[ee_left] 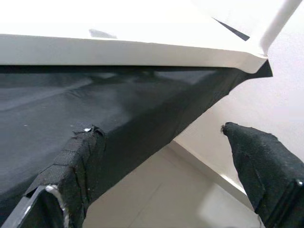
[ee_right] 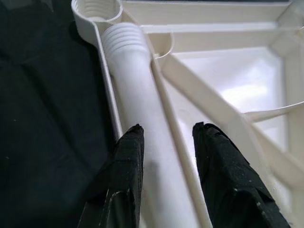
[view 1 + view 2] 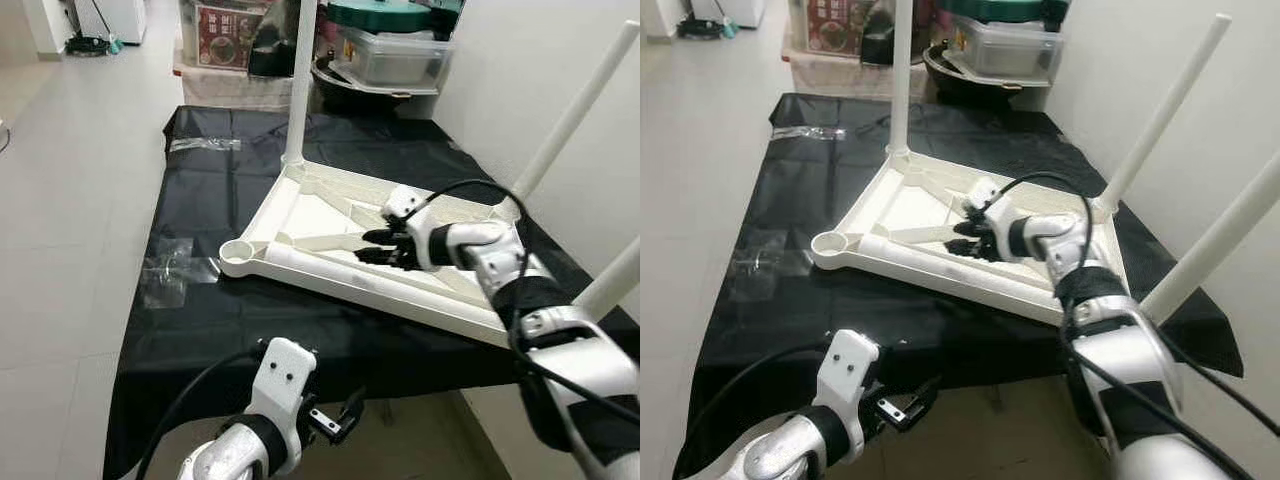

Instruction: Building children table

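Right gripper (image 2: 164,142), fingers parted, is above the loose leg (image 2: 135,95) lying in the tabletop (image 3: 330,205). Next, likely: clench, lift, and thread it into the socket (image 3: 238,252) at nine o'clock. Left gripper (image 3: 340,415) is idling, released.

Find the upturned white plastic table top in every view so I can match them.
Left eye view: upturned white plastic table top mid-picture, on the black cloth.
Right eye view: centre, on the cloth.
Left wrist view: its pale edge above the cloth.
Right wrist view: its ribbed underside, cloth alongside.
Shared landmark: the black cloth.
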`<state>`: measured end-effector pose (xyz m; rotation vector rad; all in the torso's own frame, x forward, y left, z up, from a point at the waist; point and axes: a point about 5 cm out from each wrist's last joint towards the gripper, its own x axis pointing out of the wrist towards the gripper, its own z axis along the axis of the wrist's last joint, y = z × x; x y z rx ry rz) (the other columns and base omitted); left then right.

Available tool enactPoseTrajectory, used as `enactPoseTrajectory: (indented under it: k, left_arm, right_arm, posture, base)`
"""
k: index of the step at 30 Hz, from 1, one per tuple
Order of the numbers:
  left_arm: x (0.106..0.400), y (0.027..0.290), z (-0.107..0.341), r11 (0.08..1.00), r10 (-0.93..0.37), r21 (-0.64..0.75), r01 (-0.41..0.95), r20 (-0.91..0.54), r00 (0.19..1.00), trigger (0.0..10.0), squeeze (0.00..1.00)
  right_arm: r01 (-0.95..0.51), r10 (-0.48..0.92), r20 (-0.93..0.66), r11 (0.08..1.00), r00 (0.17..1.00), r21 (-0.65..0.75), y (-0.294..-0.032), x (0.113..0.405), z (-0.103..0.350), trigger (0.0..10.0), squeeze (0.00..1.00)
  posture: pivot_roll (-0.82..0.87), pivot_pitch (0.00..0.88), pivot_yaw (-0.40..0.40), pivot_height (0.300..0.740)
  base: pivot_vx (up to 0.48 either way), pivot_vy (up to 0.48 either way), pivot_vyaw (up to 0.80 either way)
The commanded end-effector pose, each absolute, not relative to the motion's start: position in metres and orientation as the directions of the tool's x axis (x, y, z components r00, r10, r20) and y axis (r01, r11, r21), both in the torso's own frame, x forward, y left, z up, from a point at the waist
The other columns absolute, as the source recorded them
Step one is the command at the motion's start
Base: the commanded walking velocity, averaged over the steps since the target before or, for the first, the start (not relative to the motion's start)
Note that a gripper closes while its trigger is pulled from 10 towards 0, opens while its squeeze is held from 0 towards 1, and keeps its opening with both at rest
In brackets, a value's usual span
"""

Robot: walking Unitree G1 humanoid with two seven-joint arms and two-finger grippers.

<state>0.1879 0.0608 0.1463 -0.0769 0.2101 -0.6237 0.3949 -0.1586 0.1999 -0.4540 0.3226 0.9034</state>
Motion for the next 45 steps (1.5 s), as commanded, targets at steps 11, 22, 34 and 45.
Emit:
enactPoseTrajectory:
  k: [11, 22, 34, 45]
  left_arm:
    - [0.169, 0.065, 0.159, 0.83, -0.556, -0.171, 0.532, -0.167, 0.814, 10.0, 0.0]
    - [0.166, 0.067, 0.161, 0.841, -0.537, -0.188, 0.507, -0.177, 0.825, 10.0, 0.0]
    - [0.163, 0.068, 0.162, 0.844, -0.532, -0.197, 0.499, -0.186, 0.826, 10.0, 0.0]
    - [0.162, 0.068, 0.164, 0.849, -0.523, -0.201, 0.489, -0.191, 0.83, 10.0, 0.0]
  right_arm:
    - [-0.838, 0.665, -0.562, 0.537, 0.492, -0.098, -0.153, 0.384, 0.163, 10.0, 0.0]
    - [-0.845, 0.591, -0.659, 0.517, 0.466, -0.134, -0.169, 0.38, 0.155, 10.0, 0.0]
    - [-0.888, 0.524, -0.743, 0.409, 0.416, -0.209, -0.172, 0.379, 0.156, 0.0, 0.0]
    - [-0.957, 0.512, -0.819, 0.021, 0.259, -0.289, -0.174, 0.368, 0.165, 0.0, 0.0]
  posture:
    - [0.13, 0.175, -0.184, 0.74]
    - [0.12, 0.195, -0.19, 0.74]
    - [0.12, 0.206, -0.198, 0.74]
    - [0.12, 0.216, -0.206, 0.74]
  base:
    - [0.0, 0.0, 0.0]
    - [0.0, 0.0, 0.0]
    - [0.0, 0.0, 0.0]
    - [0.0, 0.0, 0.0]
